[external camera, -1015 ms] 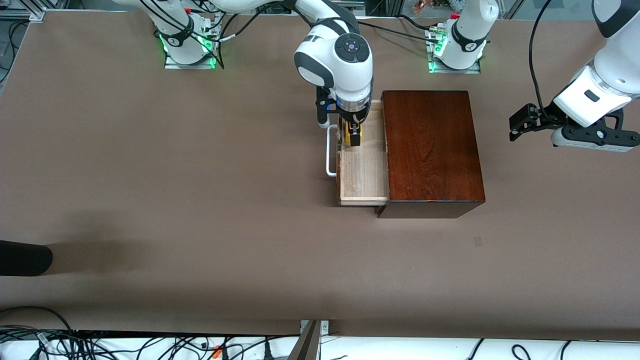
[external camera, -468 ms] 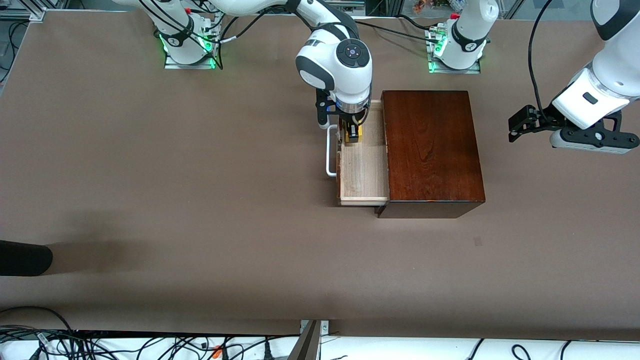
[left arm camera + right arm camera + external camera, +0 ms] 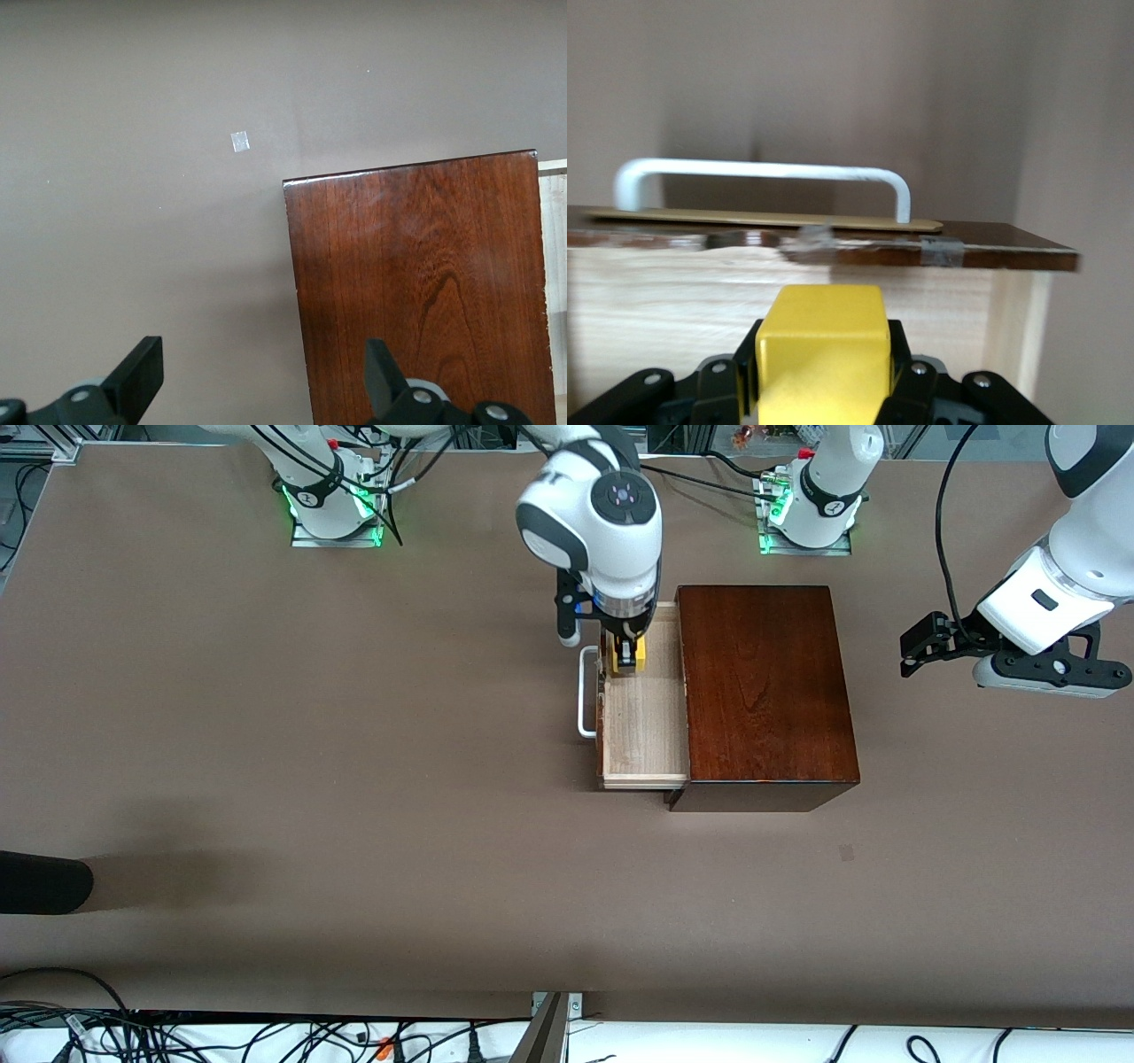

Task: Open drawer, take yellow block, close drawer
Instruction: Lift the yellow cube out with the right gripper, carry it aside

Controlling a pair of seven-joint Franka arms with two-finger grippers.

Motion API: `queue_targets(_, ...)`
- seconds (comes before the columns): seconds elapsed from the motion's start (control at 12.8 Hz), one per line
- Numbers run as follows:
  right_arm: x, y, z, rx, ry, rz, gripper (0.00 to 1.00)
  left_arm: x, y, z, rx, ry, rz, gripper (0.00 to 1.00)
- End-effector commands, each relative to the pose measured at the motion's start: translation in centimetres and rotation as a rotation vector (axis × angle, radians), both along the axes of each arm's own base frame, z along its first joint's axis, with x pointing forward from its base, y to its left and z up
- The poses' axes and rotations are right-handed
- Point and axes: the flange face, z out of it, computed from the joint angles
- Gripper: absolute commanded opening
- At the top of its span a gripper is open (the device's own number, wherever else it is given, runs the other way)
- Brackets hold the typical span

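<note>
Drawer of the wooden box stands pulled out toward the right arm's end of the tabletop, its pale interior exposed and its white loop handle on the front panel. All places below are given relative to this drawer.

Right gripper: positioned over the end of the drawer tray farthest from the front camera, just inside the front panel. Its fingers are closed on the yellow block; the right wrist view shows the yellow block seated squarely between the black finger mounts, with the handle and front panel just ahead of it. Whether the block has cleared the drawer floor cannot be told from these views.

Left gripper: waits in the air well apart from the drawer, past the box toward the left arm's end of the tabletop. Its fingers stand wide open and hold nothing.

Assessment: the opening step appears complete; the taking step is in hand, with the grasp made. The next move calls for continuing the lift straight up, keeping the block clear of the front panel and handle, then setting it aside before the drawer is pushed shut. A sideways drift during the lift risks catching the panel.
</note>
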Motion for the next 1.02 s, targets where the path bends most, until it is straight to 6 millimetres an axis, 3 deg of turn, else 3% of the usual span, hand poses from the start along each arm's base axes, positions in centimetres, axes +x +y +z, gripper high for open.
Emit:
queue_targets(0.0,3.1,-4.6,6.9,0.042,0.04,0.083,0.0,0.0,-0.4,0.0,0.014,-0.009,-0.002,1.0)
queue_targets(0.08,4.1,-6.9,8.5,0.036,0.044,0.166,0.0,0.0,-0.4,0.0,0.014,-0.01,-0.002,1.0)
queue_targets(0.23,5.6,-11.8,10.0,-0.022,0.085,0.347,0.0,0.0,-0.7,0.1,0.014,-0.012,-0.008,1.0)
queue_targets(0.39,7.2,-18.3,10.9,-0.071,0.096,0.485,0.0,0.0,-0.7,0.1,0.012,-0.012,-0.008,1.0)
queue_targets(0.7,9.1,-35.8,11.5,-0.01,0.127,0.745,0.0,-0.1,-0.7,0.0,0.013,-0.009,-0.008,1.0)
queue_targets(0.94,7.6,-46.6,9.7,0.033,0.092,0.941,0.0,-0.1,-0.8,0.0,0.014,-0.009,-0.008,1.0)
